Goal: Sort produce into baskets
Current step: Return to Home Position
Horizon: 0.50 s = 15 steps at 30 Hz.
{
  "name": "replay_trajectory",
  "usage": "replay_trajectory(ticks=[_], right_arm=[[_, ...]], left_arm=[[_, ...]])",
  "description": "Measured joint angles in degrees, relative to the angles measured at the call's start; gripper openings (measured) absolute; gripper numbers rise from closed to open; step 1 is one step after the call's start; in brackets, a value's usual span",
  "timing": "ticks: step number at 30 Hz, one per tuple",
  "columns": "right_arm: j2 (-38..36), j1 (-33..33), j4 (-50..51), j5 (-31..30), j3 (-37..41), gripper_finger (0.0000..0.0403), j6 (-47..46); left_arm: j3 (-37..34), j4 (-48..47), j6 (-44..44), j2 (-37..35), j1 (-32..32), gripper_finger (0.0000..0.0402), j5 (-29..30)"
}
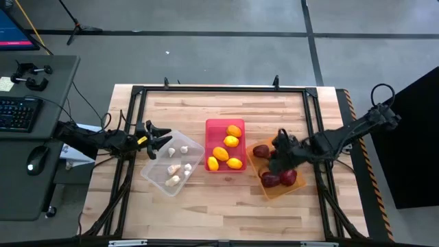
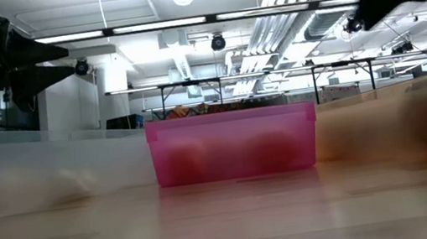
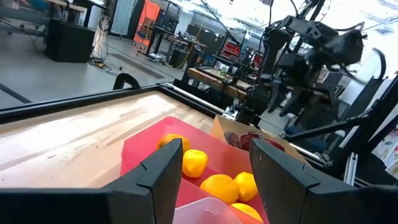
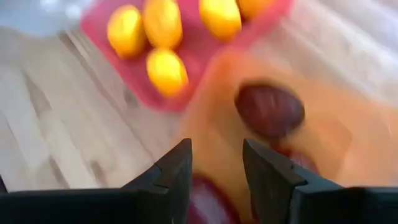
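Several whitish garlic-like bulbs (image 1: 177, 167) lie in the clear bin (image 1: 156, 175). Several yellow-orange fruits (image 1: 231, 141) lie in the red-pink bin (image 1: 214, 126), which also shows in the low view (image 2: 234, 143). Dark red round fruits (image 1: 260, 151) lie in the orange bin (image 1: 278, 190). My left gripper (image 1: 164, 140) is open and empty at the clear bin's left far side. My right gripper (image 1: 276, 159) is open and empty above the orange bin; its wrist view shows a dark red fruit (image 4: 269, 110) beyond the fingers.
A black frame (image 1: 219, 88) runs round the wooden table. A desk with keyboard (image 1: 17, 113) and mouse stands off the table's left. Bare wood lies along the table's far and near sides.
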<state>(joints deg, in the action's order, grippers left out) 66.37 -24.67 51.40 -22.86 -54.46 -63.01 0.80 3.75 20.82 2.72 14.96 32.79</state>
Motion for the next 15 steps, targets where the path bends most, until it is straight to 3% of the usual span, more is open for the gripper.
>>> replay_trajectory(ticks=[3, 8, 15], right_arm=[[-0.6, 6.4, -10.3, 2.8, 2.7, 0.0129, 8.3], [-1.2, 17.4, -30.1, 14.6, 12.5, 0.0129, 18.6], [-7.1, 25.1, -40.9, 21.6, 20.5, 0.0107, 28.3]], left_arm=[[0.0, 0.0, 0.0, 0.0, 0.0, 0.0172, 0.0], [0.0, 0.0, 0.0, 0.0, 0.0, 0.0172, 0.0], [0.0, 0.0, 0.0, 0.0, 0.0, 0.0172, 0.0]])
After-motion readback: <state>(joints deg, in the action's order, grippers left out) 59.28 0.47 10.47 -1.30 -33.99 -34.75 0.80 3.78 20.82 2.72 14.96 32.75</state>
